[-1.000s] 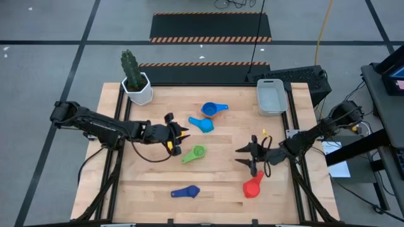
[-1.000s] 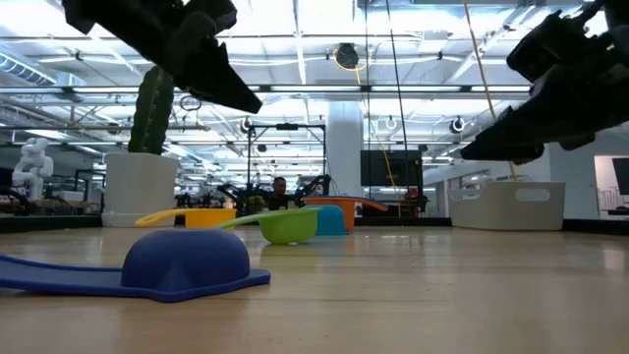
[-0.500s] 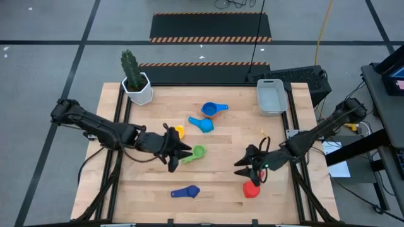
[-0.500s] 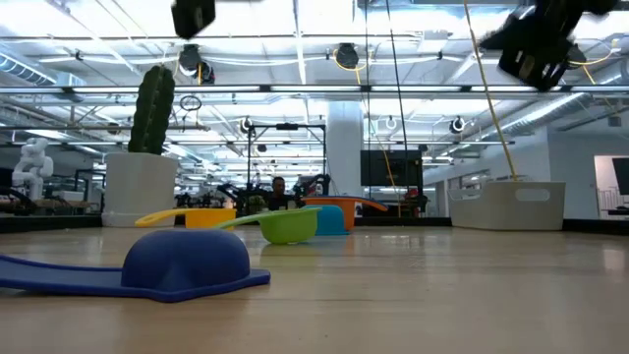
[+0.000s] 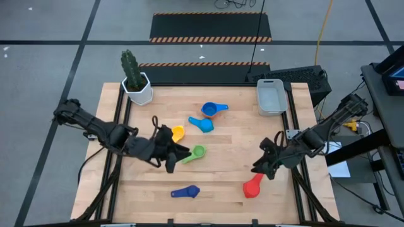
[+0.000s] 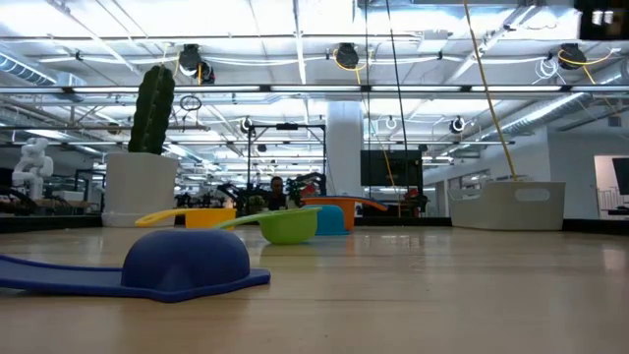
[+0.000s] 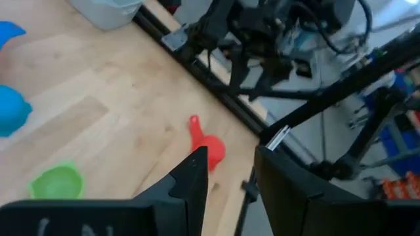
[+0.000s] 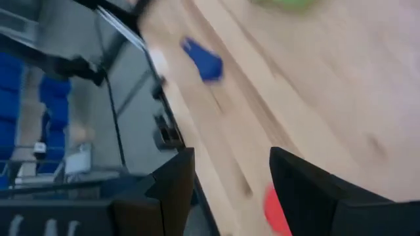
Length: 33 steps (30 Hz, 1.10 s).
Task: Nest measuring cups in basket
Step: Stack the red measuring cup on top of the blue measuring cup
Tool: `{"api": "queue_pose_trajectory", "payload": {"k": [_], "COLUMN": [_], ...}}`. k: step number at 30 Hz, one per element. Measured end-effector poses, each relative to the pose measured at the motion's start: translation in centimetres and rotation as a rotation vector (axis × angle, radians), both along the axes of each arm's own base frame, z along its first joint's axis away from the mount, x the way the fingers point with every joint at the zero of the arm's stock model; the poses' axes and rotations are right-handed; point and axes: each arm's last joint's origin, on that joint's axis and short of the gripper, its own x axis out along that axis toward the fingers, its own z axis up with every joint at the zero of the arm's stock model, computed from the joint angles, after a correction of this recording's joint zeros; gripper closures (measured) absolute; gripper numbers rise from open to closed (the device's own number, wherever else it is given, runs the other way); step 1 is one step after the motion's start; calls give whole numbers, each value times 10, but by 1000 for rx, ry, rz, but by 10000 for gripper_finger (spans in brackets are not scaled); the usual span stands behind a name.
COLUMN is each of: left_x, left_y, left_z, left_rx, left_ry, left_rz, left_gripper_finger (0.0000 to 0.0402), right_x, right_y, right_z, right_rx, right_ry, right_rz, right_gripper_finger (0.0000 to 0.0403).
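Seven cups show on the wooden table. A blue cup with an orange one (image 5: 211, 110) lies far of centre. A light blue cup (image 5: 202, 123), a yellow cup (image 5: 178, 132) and a green cup (image 5: 196, 153) sit mid-table. The dark blue cup (image 5: 186, 191) and the red cup (image 5: 252, 186) lie near the near edge. The pale basket (image 5: 271, 98) stands at the far right corner. My left gripper (image 5: 180, 154) hangs open above the table, left of the green cup. My right gripper (image 5: 257, 167) is open, above and far of the red cup.
A white hexagonal pot with a cactus (image 5: 136, 82) stands at the far left corner. Bare wood lies between the green cup and the red cup and in front of the basket. In the low view the dark blue cup (image 6: 187, 261) sits closest; neither gripper shows there.
The left arm has risen out of the low view, the right arm almost. The left gripper has drawn back from beside the yellow cup toward the near edge. The right gripper has pulled toward the right and near edges. No cup has moved.
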Motion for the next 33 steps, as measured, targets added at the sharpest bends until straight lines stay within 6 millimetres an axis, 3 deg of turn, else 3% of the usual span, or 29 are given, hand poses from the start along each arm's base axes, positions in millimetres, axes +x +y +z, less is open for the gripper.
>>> {"api": "queue_pose_trajectory", "payload": {"k": [10, 21, 25, 33], "left_x": [12, 9, 12, 20], "left_y": [-9, -1, 9, 30], "left_z": [-28, -44, -46, -46], "left_rx": [65, 116, 102, 53], "left_ry": [157, 334, 368, 387], "left_rz": [-10, -49, -55, -54], "left_gripper_finger": [275, 275, 275, 275], "right_x": [-15, -25, -18, -15], "right_y": [-3, -19, -25, -38], "right_z": [-14, -29, -47, -107], "right_rx": [79, 38, 55, 205], "right_ry": [286, 516, 504, 524], "right_rz": [30, 108, 158, 125], "right_gripper_finger": [213, 209, 194, 165]}}
